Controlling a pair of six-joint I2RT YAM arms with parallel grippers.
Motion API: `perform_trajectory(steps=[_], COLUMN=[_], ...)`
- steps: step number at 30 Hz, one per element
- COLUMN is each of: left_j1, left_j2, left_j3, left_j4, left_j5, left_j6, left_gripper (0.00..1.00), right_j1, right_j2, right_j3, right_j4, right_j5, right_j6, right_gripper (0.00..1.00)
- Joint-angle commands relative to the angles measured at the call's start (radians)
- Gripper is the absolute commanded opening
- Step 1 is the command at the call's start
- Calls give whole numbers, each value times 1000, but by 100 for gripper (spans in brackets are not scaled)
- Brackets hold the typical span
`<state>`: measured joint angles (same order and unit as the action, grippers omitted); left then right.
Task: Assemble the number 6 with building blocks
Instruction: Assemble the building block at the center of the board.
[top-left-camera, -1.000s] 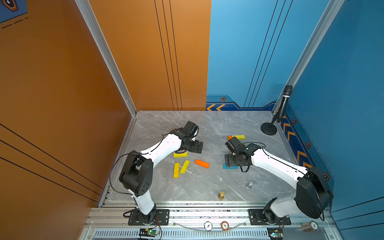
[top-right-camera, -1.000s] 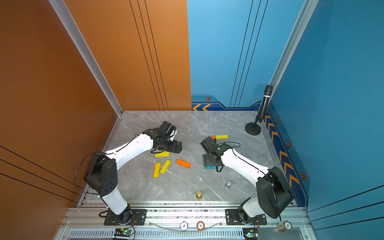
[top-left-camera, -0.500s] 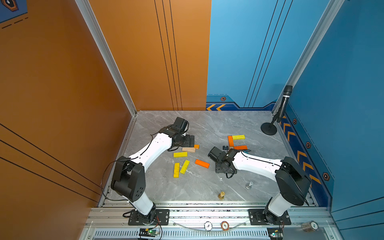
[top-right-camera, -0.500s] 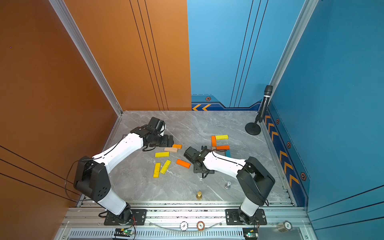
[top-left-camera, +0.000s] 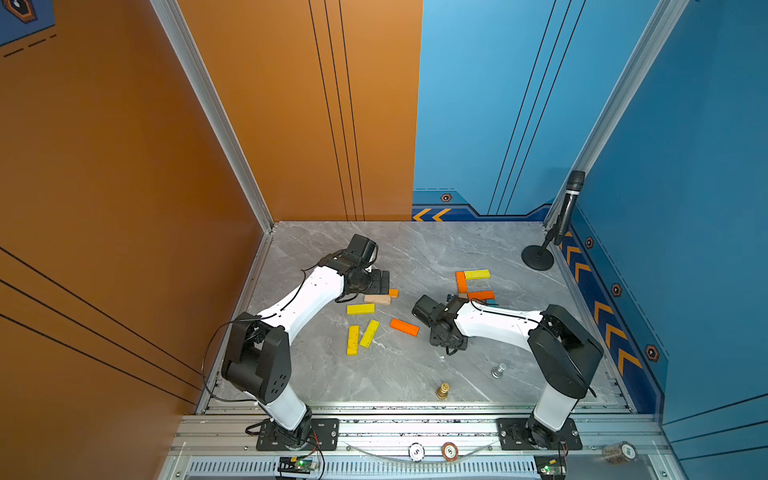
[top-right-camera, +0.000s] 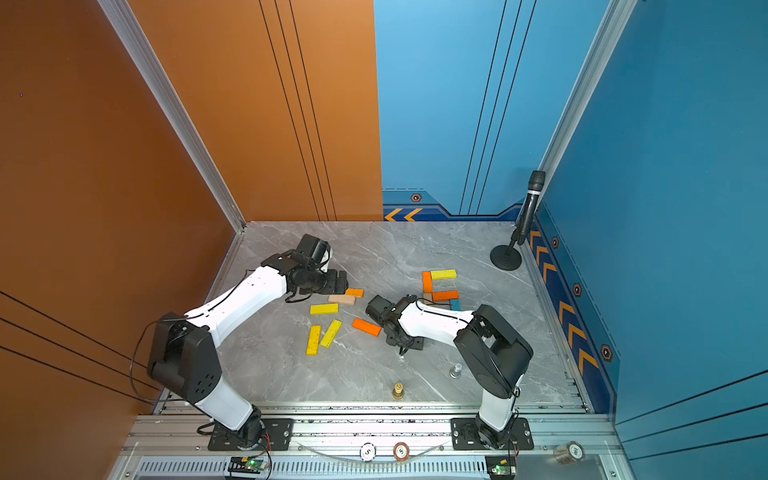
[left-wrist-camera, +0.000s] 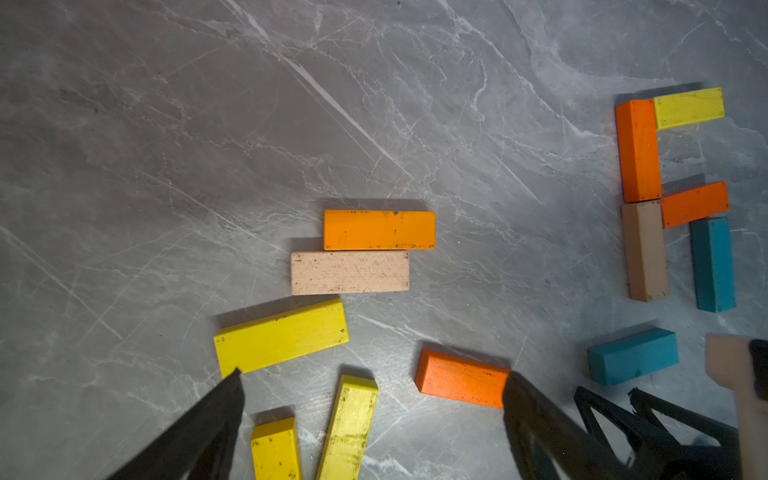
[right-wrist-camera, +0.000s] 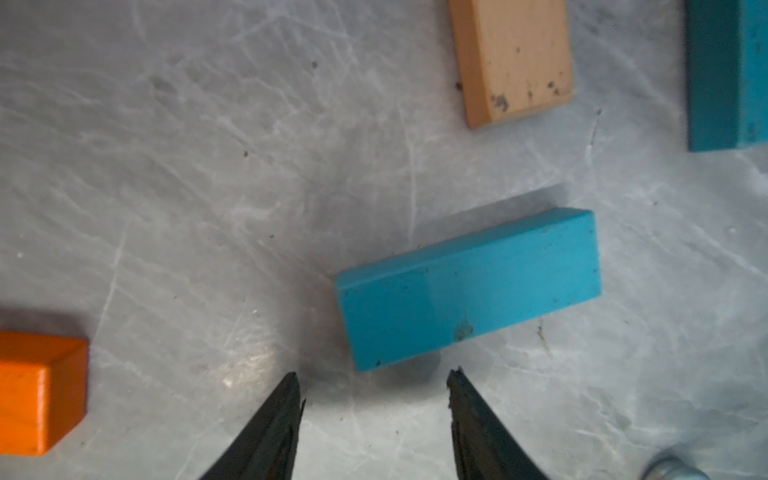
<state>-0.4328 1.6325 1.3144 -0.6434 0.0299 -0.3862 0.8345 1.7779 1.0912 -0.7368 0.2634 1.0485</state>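
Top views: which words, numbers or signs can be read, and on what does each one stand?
"5": white chip on the front rail.
"5": brown chip beside it.
Too blurred to read: the number on the far-right chip.
No words: orange chevrons on the blue wall.

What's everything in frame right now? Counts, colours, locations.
Yellow blocks: 4; three loose centre-left, one in the partial digit.
Orange blocks: 4; two loose, two in the digit.
Tan blocks: 2; one loose, one in digit.
Teal blocks: 2; one in digit, one loose beside it.
Chess-like pieces: 2, gold and silver, up front.
Microphone: 1, black, far right corner.
Left pincer: open, over loose blocks.
Right pincer: open, empty, at loose teal block.
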Motion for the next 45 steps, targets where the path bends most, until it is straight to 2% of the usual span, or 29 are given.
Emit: perform_trajectory(steps=[1, 13, 34, 35, 45], left_j1=[3, 4, -2, -4, -9], left_j2=[-5, 14, 25, 25, 21], left_j3=[-8, -2, -2, -3, -4], left_j4=[7, 9, 16, 17, 23], left_j5=[18, 17, 27, 29, 33], left_j6=[-3, -2, -3, -3, 0], left_gripper=[97, 97, 97, 97, 97], right_j1=[-20, -75, -126, -156, -186], right_j2=[9, 16, -55, -57, -77], right_j3=[-11, -42, -109, -111, -125], right_j4=[25, 58, 50, 50, 51], right_j5=[0, -12, 14, 13, 10], right_j6=[30, 2, -28, -31, -118], right_gripper=[57, 57, 56, 56, 56])
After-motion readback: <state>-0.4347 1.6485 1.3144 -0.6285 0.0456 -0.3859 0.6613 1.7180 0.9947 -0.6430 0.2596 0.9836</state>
